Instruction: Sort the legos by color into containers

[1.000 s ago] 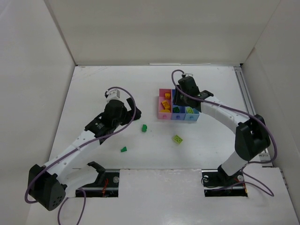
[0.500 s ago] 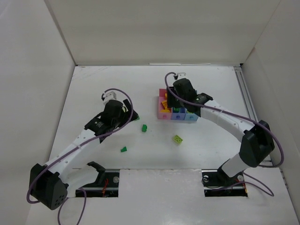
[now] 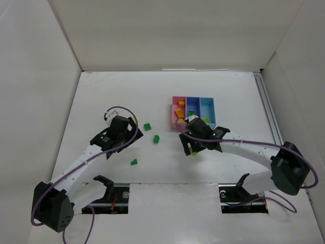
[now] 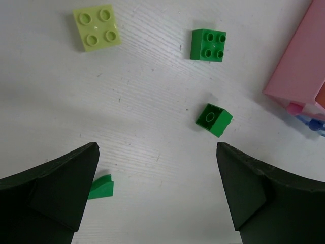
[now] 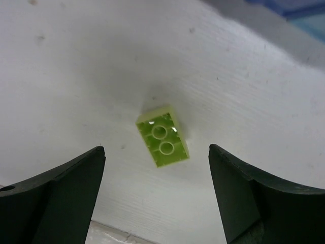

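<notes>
The containers stand in a row: pink (image 3: 174, 99), medium blue (image 3: 193, 100), light blue (image 3: 207, 103). Orange legos (image 3: 180, 109) lie in the pink one. My right gripper (image 3: 190, 148) (image 5: 157, 190) is open, low over an upside-down lime lego (image 5: 162, 137) that lies on the table ahead of and between its fingers, untouched. My left gripper (image 3: 133, 133) (image 4: 157, 195) is open and holds nothing. Ahead of it lie a lime lego (image 4: 96, 27), a studs-up green lego (image 4: 208, 44) and a tipped green lego (image 4: 214, 119). A green piece (image 4: 101, 188) sits by its left finger.
Green legos lie loose on the white table at mid-left (image 3: 147, 126), (image 3: 157, 138) and nearer (image 3: 134, 161). The pink container's wall (image 4: 299, 71) is at the right of the left wrist view. White walls enclose the table on three sides.
My right gripper has left the containers, come down toward the near side over the lime lego and opened. My left arm drew back slightly, uncovering a green lego.
</notes>
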`<action>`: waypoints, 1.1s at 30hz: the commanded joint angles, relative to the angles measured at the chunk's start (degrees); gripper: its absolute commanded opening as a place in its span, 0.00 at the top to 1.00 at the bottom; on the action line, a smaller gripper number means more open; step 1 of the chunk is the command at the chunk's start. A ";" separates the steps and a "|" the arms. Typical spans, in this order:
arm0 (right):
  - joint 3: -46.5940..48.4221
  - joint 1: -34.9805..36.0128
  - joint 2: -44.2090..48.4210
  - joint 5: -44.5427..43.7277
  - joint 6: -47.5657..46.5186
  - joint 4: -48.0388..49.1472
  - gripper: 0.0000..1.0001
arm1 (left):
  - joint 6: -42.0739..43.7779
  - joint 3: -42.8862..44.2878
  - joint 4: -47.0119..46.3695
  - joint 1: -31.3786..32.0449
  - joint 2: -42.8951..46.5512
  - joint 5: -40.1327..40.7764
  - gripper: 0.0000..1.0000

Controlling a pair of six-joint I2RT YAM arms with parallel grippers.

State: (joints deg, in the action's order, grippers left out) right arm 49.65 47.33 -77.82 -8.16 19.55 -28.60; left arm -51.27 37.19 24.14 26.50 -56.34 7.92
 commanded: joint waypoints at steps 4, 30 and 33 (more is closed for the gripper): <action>-2.27 -0.05 -1.89 -4.93 7.08 0.21 0.10 | -1.56 -1.15 1.08 -0.49 2.72 -0.45 0.00; 2.64 0.48 0.46 -1.15 3.04 1.10 0.76 | 1.87 2.44 -0.05 -0.49 -0.17 1.12 0.00; 7.12 -3.11 3.54 -2.21 1.20 -1.98 0.76 | 2.66 4.20 -1.55 -1.01 -2.10 1.91 0.00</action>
State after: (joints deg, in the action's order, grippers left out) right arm 50.74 46.70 -78.76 -9.52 23.05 -29.04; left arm -50.39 37.56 25.26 26.39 -57.39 7.90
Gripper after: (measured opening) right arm 0.428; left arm 0.997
